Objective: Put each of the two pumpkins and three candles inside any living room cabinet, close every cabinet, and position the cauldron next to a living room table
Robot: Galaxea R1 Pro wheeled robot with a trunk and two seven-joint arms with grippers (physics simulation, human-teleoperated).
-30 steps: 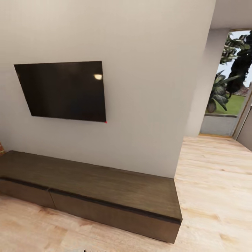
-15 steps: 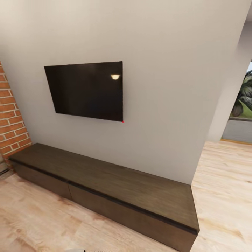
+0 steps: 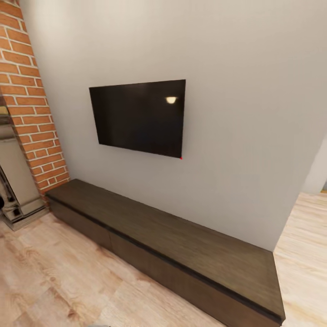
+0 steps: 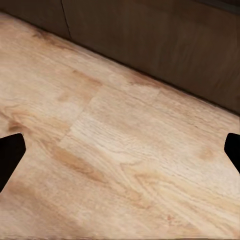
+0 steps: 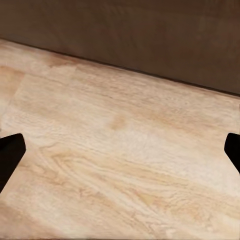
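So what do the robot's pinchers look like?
Just the tips show. The left gripper has two plain black fingertips with angled, wedge-like ends, one at each side of its wrist camera's picture. The right gripper looks the same: black, blunt fingertips. No cables or markings are visible.

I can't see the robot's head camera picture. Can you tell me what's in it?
A long, low, dark-brown cabinet sits against a pale wall, its flat fronts shut, with a black TV mounted above it. A red brick column stands at the left, and light wooden floor lies in front.
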